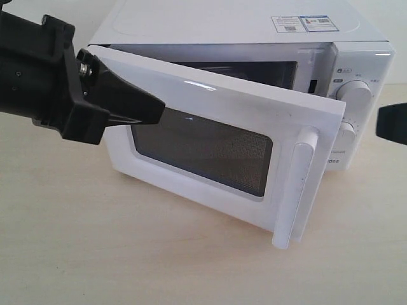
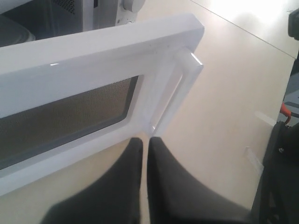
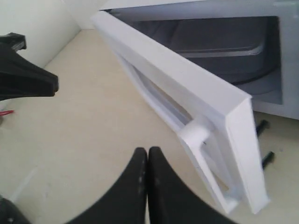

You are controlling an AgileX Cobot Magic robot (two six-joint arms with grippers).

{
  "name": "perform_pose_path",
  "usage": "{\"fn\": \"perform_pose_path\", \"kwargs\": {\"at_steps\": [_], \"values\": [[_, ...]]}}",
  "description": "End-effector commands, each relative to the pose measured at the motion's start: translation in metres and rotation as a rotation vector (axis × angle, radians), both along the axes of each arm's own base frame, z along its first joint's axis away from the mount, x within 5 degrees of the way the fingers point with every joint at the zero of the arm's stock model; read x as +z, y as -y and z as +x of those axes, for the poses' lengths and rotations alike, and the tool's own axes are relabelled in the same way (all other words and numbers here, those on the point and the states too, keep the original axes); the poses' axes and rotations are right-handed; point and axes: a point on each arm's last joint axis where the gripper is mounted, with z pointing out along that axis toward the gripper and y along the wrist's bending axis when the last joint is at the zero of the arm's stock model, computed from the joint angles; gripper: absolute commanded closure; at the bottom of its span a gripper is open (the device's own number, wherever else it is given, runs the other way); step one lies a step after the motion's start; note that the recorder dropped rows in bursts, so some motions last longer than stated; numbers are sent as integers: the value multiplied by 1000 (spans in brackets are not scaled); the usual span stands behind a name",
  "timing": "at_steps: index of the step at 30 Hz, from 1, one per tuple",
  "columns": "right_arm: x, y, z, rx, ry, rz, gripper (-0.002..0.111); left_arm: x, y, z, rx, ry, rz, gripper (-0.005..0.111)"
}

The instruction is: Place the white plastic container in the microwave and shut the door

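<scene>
The white microwave [image 1: 222, 25] stands at the back with its door [image 1: 241, 105] swung about halfway out, and the vertical bar handle [image 1: 304, 184] faces the front. My left gripper [image 1: 160, 109] is shut and empty, its tips in the air in front of the door. In the left wrist view that gripper [image 2: 145, 140] points at the base of the handle [image 2: 180, 88]. My right gripper [image 3: 148, 150] is shut and empty, off to the handle side of the door [image 3: 187, 79]. Inside the cavity lies a pale box with a rounded rim [image 3: 219, 44], apparently the white plastic container.
Two round dials [image 1: 356, 95] sit on the microwave's right panel, and stickers [image 1: 304, 23] on its top. The pale wooden table [image 1: 127, 254] stretches in front of the door. My right gripper [image 1: 391, 124] shows at the right edge of the exterior view.
</scene>
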Motion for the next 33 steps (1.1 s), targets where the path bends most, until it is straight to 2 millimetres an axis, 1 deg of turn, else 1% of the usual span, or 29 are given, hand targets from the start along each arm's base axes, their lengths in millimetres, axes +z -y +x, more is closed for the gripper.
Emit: {"fn": "perform_pose_path", "kwargs": {"at_steps": [1, 4, 10, 15, 17, 24, 30, 33], "values": [[3, -11, 13, 93, 36, 72, 108, 3, 1, -2, -5, 2, -12, 102], [-4, -14, 28, 81, -4, 64, 108, 3, 1, -2, -5, 2, -12, 102], [-26, -24, 59, 63, -71, 0, 108, 4, 1, -2, -6, -6, -17, 102], [-35, -31, 74, 20, -77, -18, 108, 3, 1, -3, -9, -12, -17, 102], [-36, -32, 78, -5, -69, -22, 108, 3, 1, -3, -9, -12, -17, 102], [-36, -25, 88, -115, -20, -31, 108, 3, 1, -3, -11, -13, -16, 102], [-34, -19, 93, -182, 39, -70, 108, 3, 2, -4, -19, -20, -13, 102], [-34, -20, 93, -183, 33, -63, 108, 3, 2, -4, -25, -26, -11, 102]]}}
